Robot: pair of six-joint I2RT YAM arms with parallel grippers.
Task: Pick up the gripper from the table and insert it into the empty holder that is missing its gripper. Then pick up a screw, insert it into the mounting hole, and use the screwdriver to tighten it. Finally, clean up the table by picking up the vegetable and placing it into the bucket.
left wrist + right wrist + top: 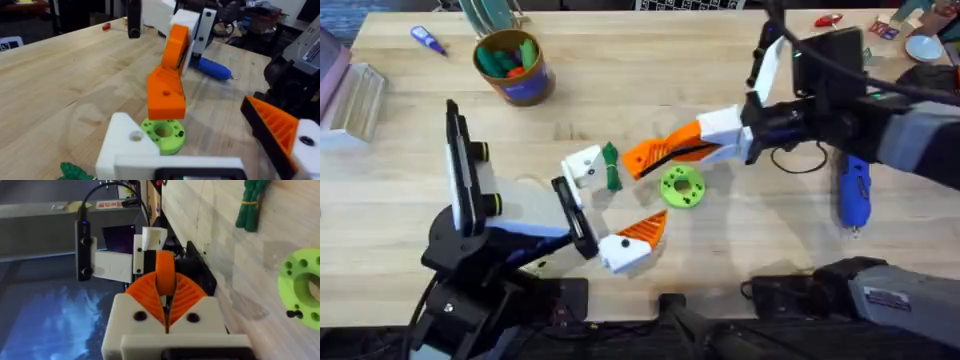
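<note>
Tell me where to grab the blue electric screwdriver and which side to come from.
Take the screwdriver around the middle of its fat blue body, from straight above, closing across its width. It lies flat on the table with its thin bit toward the near edge, and its long sides look free. The bit end looks too slim to hold.

No readable text

The bucket has a blue label band, and the right arm a sticker; neither is legible.
</note>
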